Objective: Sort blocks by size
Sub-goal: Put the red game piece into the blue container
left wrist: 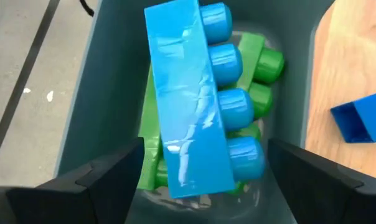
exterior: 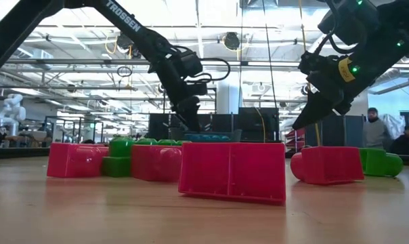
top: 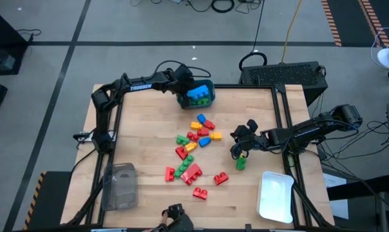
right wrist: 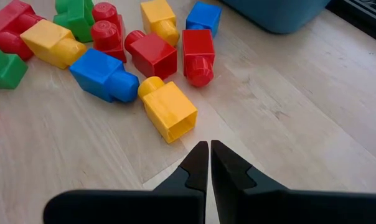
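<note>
My left gripper (top: pixel 189 90) hangs open over the teal bin (top: pixel 207 98) at the table's far edge. In the left wrist view its fingers (left wrist: pixel 116 171) stand on either side of a long blue four-stud block (left wrist: pixel 197 102) without touching it. The blue block lies on green blocks (left wrist: pixel 263 68) inside the bin. My right gripper (right wrist: pixel 208 163) is shut and empty above the table, right of the loose pile of blocks (top: pixel 196 148). A yellow block (right wrist: pixel 169 111) lies just ahead of its tips. A green block (top: pixel 240 164) lies near it.
A white tray (top: pixel 275 195) sits at the near right corner. A clear grey container (top: pixel 120 187) sits at the near left. Red blocks (top: pixel 191 173) lie toward the near edge. A blue block (left wrist: pixel 362 118) lies on the wood beside the bin. People show in the room behind (exterior: pixel 374 129).
</note>
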{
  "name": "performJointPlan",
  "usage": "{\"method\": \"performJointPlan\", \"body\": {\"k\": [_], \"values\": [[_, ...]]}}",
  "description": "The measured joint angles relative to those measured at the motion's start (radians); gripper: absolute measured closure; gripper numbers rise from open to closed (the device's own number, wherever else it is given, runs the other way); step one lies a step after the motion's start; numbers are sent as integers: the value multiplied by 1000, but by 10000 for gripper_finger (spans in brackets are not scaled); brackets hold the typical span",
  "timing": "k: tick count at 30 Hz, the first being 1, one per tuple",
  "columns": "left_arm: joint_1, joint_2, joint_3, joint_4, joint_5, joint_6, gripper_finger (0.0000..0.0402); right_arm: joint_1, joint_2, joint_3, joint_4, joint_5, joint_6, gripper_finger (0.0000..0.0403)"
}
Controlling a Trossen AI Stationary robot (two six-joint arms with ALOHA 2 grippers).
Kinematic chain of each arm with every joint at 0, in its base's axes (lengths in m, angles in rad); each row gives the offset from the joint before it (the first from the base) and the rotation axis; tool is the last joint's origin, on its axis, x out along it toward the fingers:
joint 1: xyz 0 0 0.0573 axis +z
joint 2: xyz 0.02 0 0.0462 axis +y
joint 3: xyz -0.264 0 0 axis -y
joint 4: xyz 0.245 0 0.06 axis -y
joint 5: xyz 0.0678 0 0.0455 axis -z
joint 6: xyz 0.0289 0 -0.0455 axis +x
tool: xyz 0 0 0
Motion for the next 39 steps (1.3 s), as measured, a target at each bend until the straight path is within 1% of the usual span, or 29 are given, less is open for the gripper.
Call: {"method": "performJointPlan", "body": {"k": [9,15,17,21,24,28,33,39], "values": [[-9,-11,0,-75,-16,-3,59,0,0,0,1,0,0,399],[-62,-65,0,-159,-69,-11,59,0,0,0,1,0,0,399],[-88,-91,0,-197,-92,-37,59,1,0,0,2,0,0,399],[-162,-139,0,-298,-100,-111,59,1,0,0,2,0,-16,399],[-228,-175,0,-367,-101,-200,59,0,0,0,1,3,-53,399],[-328,-195,0,-439,-102,-316,59,-20,0,0,3,5,-90,399],[-463,-196,0,-488,-102,-409,59,-50,0,0,4,6,-112,399],[-619,-196,-4,-435,-102,-539,59,-87,0,0,5,5,-127,399]]}}
